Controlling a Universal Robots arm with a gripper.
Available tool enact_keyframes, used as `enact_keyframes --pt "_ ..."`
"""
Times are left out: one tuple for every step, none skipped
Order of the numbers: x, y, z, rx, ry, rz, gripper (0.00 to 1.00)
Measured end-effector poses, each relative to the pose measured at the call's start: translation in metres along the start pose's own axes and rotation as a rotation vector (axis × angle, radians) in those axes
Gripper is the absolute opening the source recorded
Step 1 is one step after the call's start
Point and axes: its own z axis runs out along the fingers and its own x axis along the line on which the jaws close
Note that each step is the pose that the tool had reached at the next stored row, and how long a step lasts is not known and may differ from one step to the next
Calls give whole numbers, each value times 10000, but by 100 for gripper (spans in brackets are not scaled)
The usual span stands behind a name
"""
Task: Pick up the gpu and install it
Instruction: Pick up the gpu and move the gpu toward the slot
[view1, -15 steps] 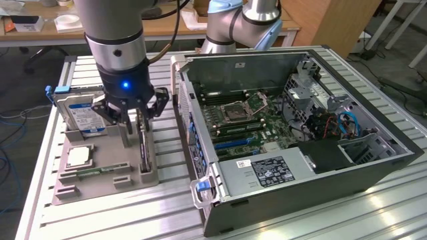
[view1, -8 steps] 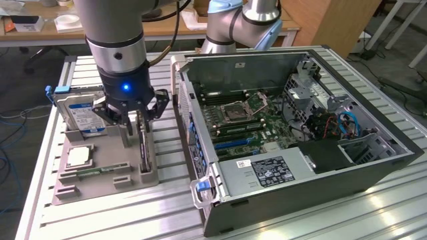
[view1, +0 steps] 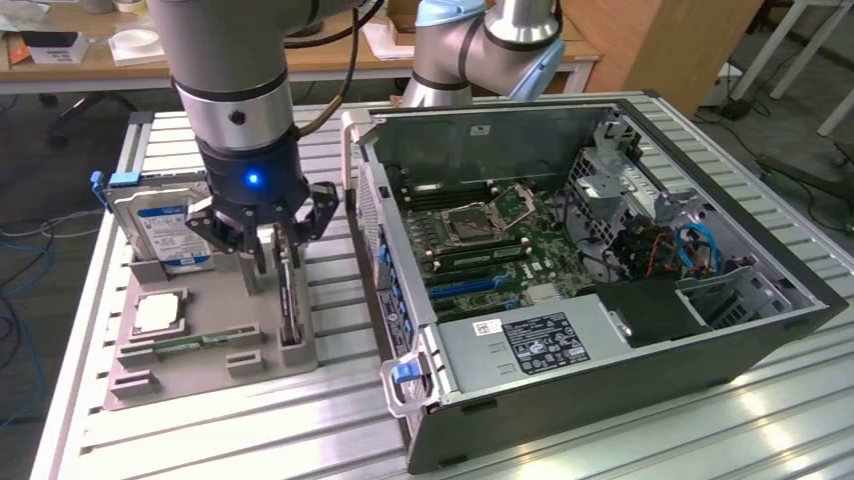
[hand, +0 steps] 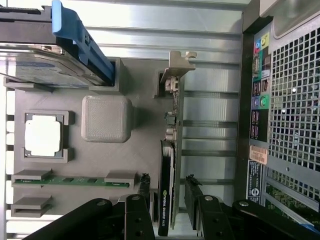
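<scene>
**Astride the gpu, nothing gripped**

The gpu (hand: 170, 150) stands on its long edge in a slot of the grey holder tray (hand: 50, 100), on the tray's side nearest the computer case (view1: 627, 330). Its silvery bracket (hand: 180, 62) is at the end farther from my fingers (hand: 143, 192). My gripper (hand: 167, 182) sits over the card with the jaws part open, one finger on each face. A sliver of gap shows on both sides, so I have hold of nothing.

On the black-cooler side the tray's raised square block (hand: 106, 118) stands near. On the other side a strip of bare ribbed table (hand: 210, 107) lies between the tray and the case's rear panel.

Small white lettering runs along the card's black edge. It seems to begin NVIDIA, and the rest I cannot read. Farther off in the tray are the processor chip (hand: 43, 137) in its square recess and the hard drive (view1: 167, 235), whose blue-white label is too small to read. The case lies open, and the print on its power supply label (view1: 534, 340) is also unreadable.
</scene>
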Motion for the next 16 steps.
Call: enact_keyframes --pt "0 0 6 0 0 0 42" --pt "0 -1 12 1 0 -1 42" --pt "0 -1 19 0 0 0 42" --pt "1 -1 26 1 0 0 42" --pt "1 -1 32 0 -1 -1 42" --pt "1 -1 38 0 0 0 42" --pt "1 -2 44 1 0 0 42" --pt "1 -2 50 1 0 0 42" --pt "2 -2 55 1 -1 0 42" --pt "2 -3 61 1 0 0 42" --pt "2 -3 67 1 0 0 42" --pt "2 -3 74 0 0 0 42" --pt "2 -4 82 1 0 0 42" --pt "2 -4 89 0 -1 0 42" --pt "2 -4 96 1 0 0 42" --pt "3 -4 102 1 0 0 42"
